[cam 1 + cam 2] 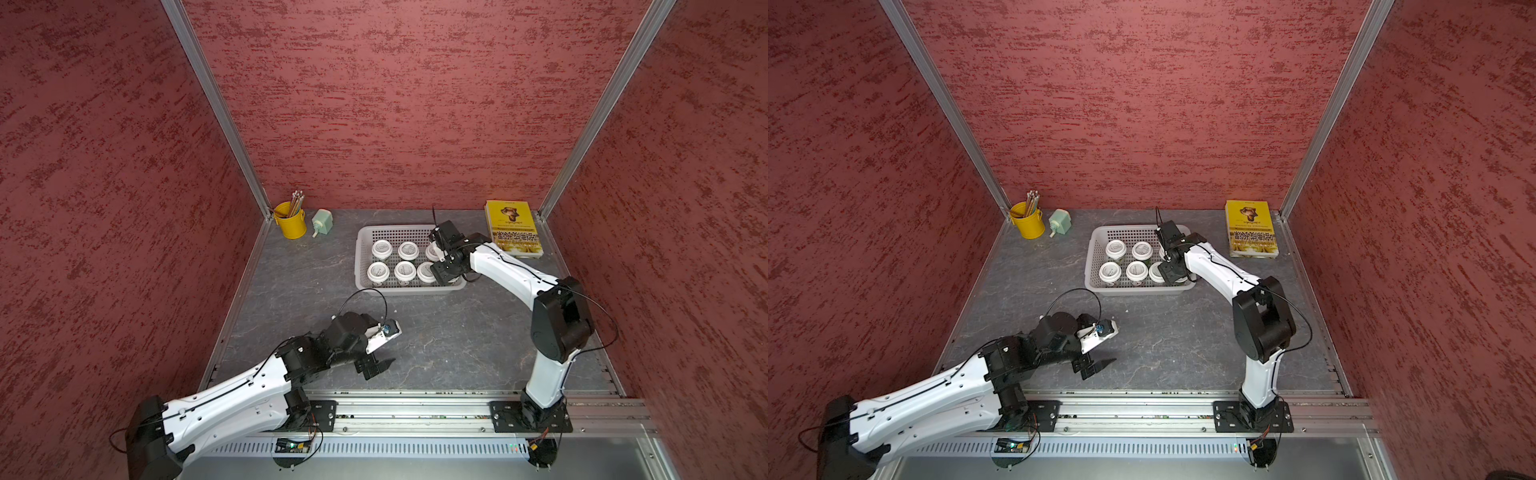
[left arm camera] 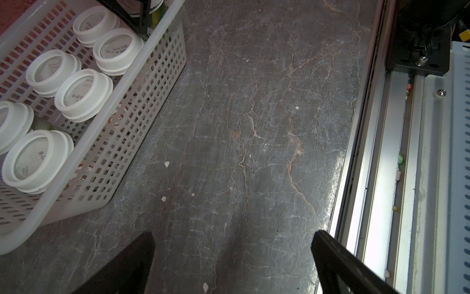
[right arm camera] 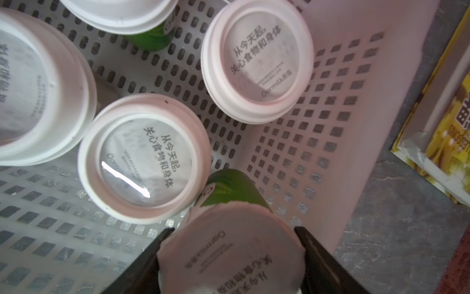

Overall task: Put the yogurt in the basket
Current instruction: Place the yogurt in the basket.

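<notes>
left black two-finger gripper: spread wide, empty, above grey marbled table | right black gripper: clasping white-lidded, green-bodied yogurt cup inside pale perforated plastic basket, beside six seated cups | step: likely final placement | next: release, lift straight clear | hidden: cup's base, floor contact; right arm covers it in both top views

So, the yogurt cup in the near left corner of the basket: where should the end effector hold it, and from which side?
I would come straight down and close across the wide round lid of that cup. It stands upright, and the basket wall and the next cup leave little room at its sides.
</notes>
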`<control>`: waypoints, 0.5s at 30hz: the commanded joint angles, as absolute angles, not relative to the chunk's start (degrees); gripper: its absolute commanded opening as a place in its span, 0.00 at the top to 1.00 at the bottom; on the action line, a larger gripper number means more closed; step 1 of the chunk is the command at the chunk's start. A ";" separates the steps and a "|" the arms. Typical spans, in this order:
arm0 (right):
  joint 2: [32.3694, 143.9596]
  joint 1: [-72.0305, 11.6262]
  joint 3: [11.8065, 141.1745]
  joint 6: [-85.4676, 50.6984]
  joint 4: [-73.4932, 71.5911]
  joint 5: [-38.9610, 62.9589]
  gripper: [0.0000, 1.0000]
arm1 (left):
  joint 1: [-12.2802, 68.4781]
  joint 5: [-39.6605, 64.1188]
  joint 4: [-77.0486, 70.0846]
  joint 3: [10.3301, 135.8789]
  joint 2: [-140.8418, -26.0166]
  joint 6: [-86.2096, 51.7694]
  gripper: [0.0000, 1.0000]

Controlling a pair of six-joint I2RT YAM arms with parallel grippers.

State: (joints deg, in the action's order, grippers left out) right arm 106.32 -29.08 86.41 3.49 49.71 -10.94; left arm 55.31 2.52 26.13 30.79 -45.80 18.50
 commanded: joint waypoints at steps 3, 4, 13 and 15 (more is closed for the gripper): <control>107.38 -28.54 85.69 3.85 47.77 -10.38 0.25 | 55.72 2.19 26.72 30.11 -46.00 19.25 0.00; 107.40 -28.49 85.67 3.87 47.81 -10.37 0.25 | 55.72 2.20 26.76 30.10 -46.01 19.25 0.00; 107.98 -28.48 85.62 3.99 47.47 -10.31 0.24 | 55.75 2.09 26.80 30.14 -46.39 19.42 0.00; 108.24 -28.47 85.61 3.97 47.31 -10.28 0.24 | 55.81 2.12 26.74 30.12 -46.46 19.42 0.00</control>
State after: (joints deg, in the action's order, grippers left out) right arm 107.07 -29.08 86.17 3.53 48.88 -10.72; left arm 55.35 2.50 26.17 30.74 -46.30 18.74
